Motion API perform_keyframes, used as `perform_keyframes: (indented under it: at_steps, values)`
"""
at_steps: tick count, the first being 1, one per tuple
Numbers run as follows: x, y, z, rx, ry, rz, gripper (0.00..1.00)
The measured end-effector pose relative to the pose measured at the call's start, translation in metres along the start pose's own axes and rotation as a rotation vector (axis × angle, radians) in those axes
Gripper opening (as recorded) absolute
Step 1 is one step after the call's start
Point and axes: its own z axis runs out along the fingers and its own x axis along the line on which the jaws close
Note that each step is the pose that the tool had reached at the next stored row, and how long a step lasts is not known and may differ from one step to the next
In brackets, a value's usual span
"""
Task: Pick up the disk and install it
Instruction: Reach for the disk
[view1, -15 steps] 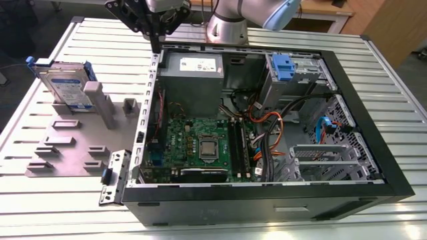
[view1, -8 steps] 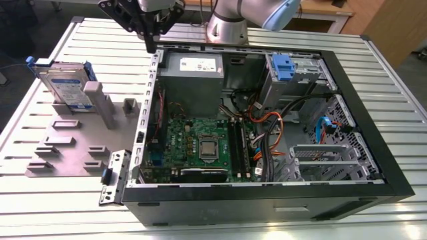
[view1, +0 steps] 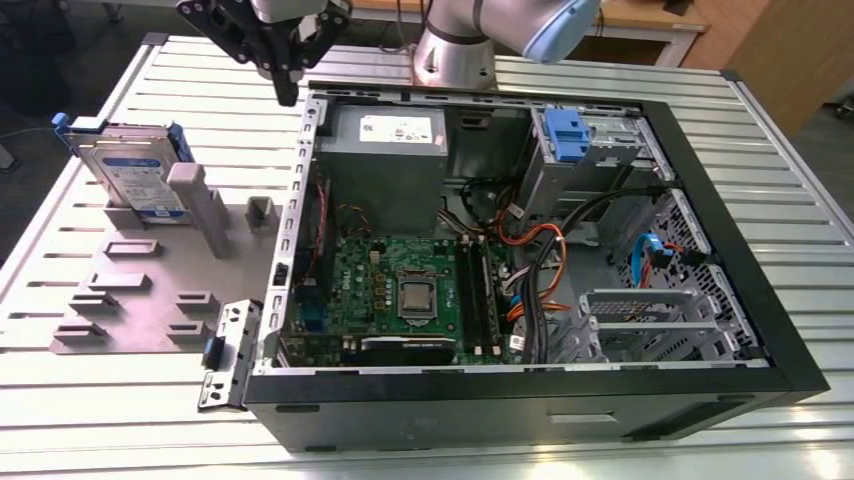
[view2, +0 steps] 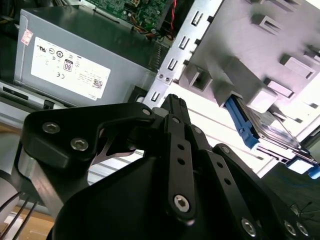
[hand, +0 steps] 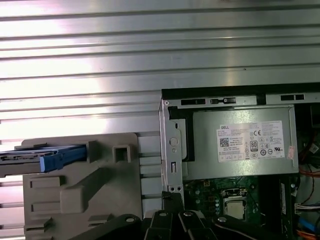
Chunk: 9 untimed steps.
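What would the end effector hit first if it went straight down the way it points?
Likely the computer case, on its side wall's rim by the power supply; the end effector hangs over that edge. Depth is unclear; it could slip past onto the table.

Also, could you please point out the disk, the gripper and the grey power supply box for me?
the disk (view1: 131, 178), exterior view, on its white-and-blue label.
the gripper (view1: 284, 97), exterior view, at its fingertips.
the grey power supply box (view1: 387, 165), exterior view, on its grey face below the white sticker.
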Motion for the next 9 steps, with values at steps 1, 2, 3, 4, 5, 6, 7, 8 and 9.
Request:
perform_keyframes:
  at_steps: [1,2,3,4,5,6,7,8,9]
  values:
    - [0.0019,-0.0001,0.0,0.0,0.0,0.0,0.11]
    - [0.0038,-0.0003,0.0,-0.0001,-0.0001,0.0,0.11]
    - [0.0057,-0.0004,-0.0001,-0.0001,-0.0001,0.0,0.11]
    - [0.0073,-0.0005,-0.0002,0.0,0.0,0.0,0.11]
    - [0.0085,-0.0006,-0.0002,0.0,-0.0001,0.0,0.11]
    - [0.009,-0.0006,-0.0002,-0.0001,-0.0001,0.0,0.11]
    - [0.009,-0.0006,-0.0002,0.0,0.0,0.0,0.11]
    - [0.0091,-0.0007,-0.0002,0.0,0.0001,0.0,0.11]
    - [0.0091,-0.0007,-0.0002,0.0,0.0,0.0,0.11]
